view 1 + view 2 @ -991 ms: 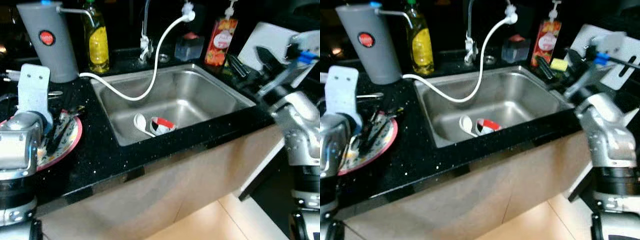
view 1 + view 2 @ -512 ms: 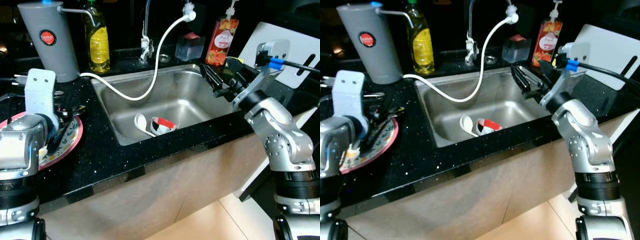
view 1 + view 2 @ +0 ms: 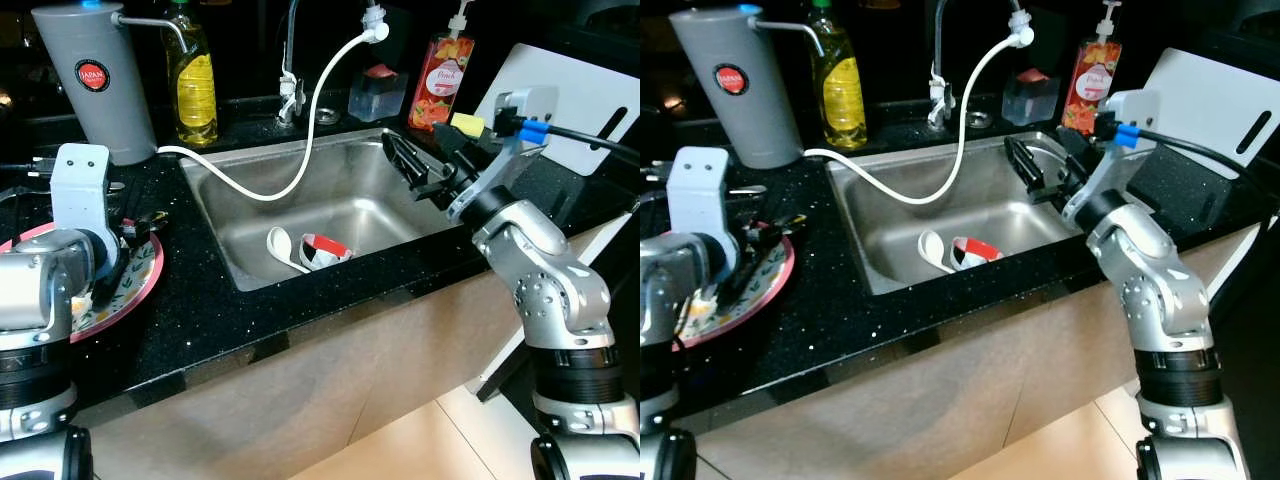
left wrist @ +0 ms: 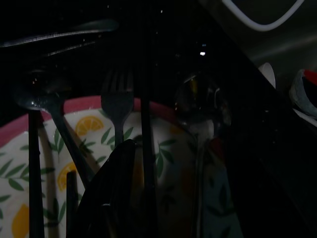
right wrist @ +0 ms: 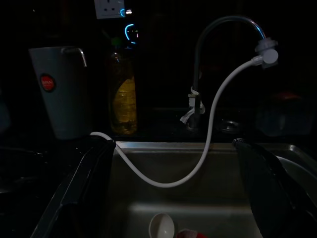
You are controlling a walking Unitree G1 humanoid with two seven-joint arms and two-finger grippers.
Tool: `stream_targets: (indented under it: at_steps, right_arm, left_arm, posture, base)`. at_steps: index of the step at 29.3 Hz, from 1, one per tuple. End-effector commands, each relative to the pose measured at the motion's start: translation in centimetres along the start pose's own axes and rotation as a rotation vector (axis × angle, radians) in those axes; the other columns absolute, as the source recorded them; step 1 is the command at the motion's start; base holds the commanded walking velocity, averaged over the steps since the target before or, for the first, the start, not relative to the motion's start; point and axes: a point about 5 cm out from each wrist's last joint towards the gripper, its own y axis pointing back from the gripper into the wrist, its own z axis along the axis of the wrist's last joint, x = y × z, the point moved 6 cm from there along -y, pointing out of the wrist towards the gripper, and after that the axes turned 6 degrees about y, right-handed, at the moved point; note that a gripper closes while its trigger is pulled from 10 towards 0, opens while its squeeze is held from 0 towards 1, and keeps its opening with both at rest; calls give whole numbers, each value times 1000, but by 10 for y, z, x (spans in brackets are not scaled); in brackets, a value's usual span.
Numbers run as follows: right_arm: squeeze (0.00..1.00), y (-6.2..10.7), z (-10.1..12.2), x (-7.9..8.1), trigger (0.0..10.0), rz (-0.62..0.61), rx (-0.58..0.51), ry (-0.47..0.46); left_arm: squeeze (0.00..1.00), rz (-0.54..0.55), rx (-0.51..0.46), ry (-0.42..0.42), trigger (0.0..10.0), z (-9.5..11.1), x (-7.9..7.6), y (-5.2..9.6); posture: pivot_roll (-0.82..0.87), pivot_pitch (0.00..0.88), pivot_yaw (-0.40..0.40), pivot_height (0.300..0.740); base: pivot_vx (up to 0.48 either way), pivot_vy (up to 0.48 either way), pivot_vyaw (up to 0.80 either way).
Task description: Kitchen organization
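The black speckled stone desk [image 3: 300, 310] carries the rectangular stainless-steel sink [image 3: 400, 205], and the main change lies at its right rim: the silver right arm, which a second ago was drawn back over the white cutting board [image 3: 590, 100] at the far right, has swung inward, so that the right gripper [image 3: 425, 170] now hangs above the right part of the basin with its jaws spread wide and nothing between them. In the right wrist view the two black fingers [image 5: 81, 193] frame the basin, the white flexible hose [image 5: 208, 144] that loops down from the curved tap, and the white ceramic spoon [image 5: 162, 226] on the sink floor. That spoon [image 3: 281, 246] touches the small red-and-white bowl [image 3: 325, 250] lying tipped beside it at the front of the basin; both have not moved. By judgement, the reach marks the start of clearing the sink, with the bowl or spoon as the likely target, still well below and to the left of the gripper. The left gripper [image 3: 115, 265] remains low over the pink-rimmed, lemon-patterned plate [image 3: 140, 290] on the left, among dark cutlery such as the fork [image 4: 117, 99]; whether its jaws are spread or closed cannot be told. The grey water dispenser [image 3: 95, 80] and yellow bottle [image 3: 195, 85] stand behind, unchanged.
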Motion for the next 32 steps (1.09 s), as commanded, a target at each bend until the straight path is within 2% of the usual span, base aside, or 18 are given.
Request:
stream_targets:
  at_steps: [1, 4, 7, 9, 11, 12, 13, 14, 15, 16, 17, 20, 21, 23, 24, 25, 26, 32]
  right_arm:
    - [0, 1, 4, 3, 10000, 8, -11, 2]
    - [0, 1, 6, 3, 10000, 8, -15, 1]
    - [0, 1, 6, 3, 10000, 8, -15, 1]
    - [0, 1, 7, 3, 10000, 7, -17, 0]
    - [0, 1, 7, 3, 10000, 6, -18, -2]
    - [0, 1, 8, 3, 10000, 5, -18, -3]
    - [0, 1, 8, 3, 10000, 5, -19, -4]
    - [0, 1, 8, 3, 10000, 4, -18, -4]
    - [0, 1, 7, 3, 10000, 4, -18, -4]
    - [0, 1, 7, 3, 10000, 3, -18, -4]
    - [0, 1, 7, 3, 10000, 3, -18, -5]
    - [0, 1, 7, 3, 10000, 1, -18, -7]
    - [0, 1, 8, 3, 10000, 0, -19, -8]
    - [0, 1, 8, 3, 10000, 0, -19, -9]
    - [0, 1, 8, 2, 10000, 0, -20, -9]
    - [0, 1, 8, 2, 10000, 0, -20, -9]
    - [0, 1, 8, 2, 10000, 0, -21, -10]
    - [0, 1, 9, 2, 10000, -2, -23, -13]
  left_arm:
    - [0, 0, 18, 13, 7725, -4, 4, 2]
    - [0, -39, 18, 28, 6471, -4, -3, 3]
    - [0, -93, 10, 18, 7020, -2, -16, 4]
    - [0, -99, 9, 5, 5961, -1, -18, 5]
    - [0, -100, 8, -10, 6549, -2, -19, 5]
    - [0, -98, 4, -24, 8078, -1, -20, 5]
    - [0, -97, 1, -33, 8078, -1, -20, 6]
    - [0, -102, 1, -38, 9412, -1, -22, 6]
    - [0, -110, 3, -42, 9412, -1, -23, 6]
    - [0, -109, 8, -34, 7804, -2, -23, 6]
    - [0, -108, 16, -32, 4549, -4, -23, 5]
    - [0, -97, 26, -18, 3882, -7, -21, 3]
    - [0, -97, 27, -18, 1020, -7, -21, 4]
    - [0, -97, 27, -18, 1020, -7, -21, 4]
    - [0, -100, 28, -21, 2745, -8, -21, 4]
    - [0, -100, 28, -21, 2745, -8, -21, 4]
    - [0, -97, 30, -16, 10000, -8, -21, 4]
    - [0, -37, 29, -68, 10000, -10, -12, 1]
  posture:
    - [-45, 79, -51, 740]
    - [-48, 78, -53, 740]
    - [-47, 76, -54, 740]
    - [-48, 76, -53, 740]
    - [-49, 76, -52, 740]
    - [-49, 77, -52, 740]
    - [-49, 77, -52, 740]
    - [-49, 77, -51, 740]
    - [-49, 77, -51, 740]
    - [-49, 77, -51, 740]
    - [-49, 77, -50, 740]
    - [-51, 77, -50, 740]
    - [-51, 77, -50, 740]
    - [-51, 77, -50, 740]
    - [-50, 76, -51, 740]
    - [-50, 76, -51, 740]
    - [-50, 76, -51, 740]
    - [-50, 76, -51, 740]
  base:
    - [0, 0, 0]
    - [0, 0, 0]
    - [0, 0, 0]
    - [0, 0, 0]
    - [0, 0, 0]
    - [0, 0, 0]
    - [0, 0, 0]
    - [0, 0, 0]
    - [0, 0, 0]
    - [0, 0, 0]
    - [0, 0, 0]
    - [0, 0, 0]
    - [0, 0, 0]
    - [0, 0, 0]
    - [0, 0, 0]
    - [0, 0, 0]
    - [0, 0, 0]
    - [0, 0, 0]
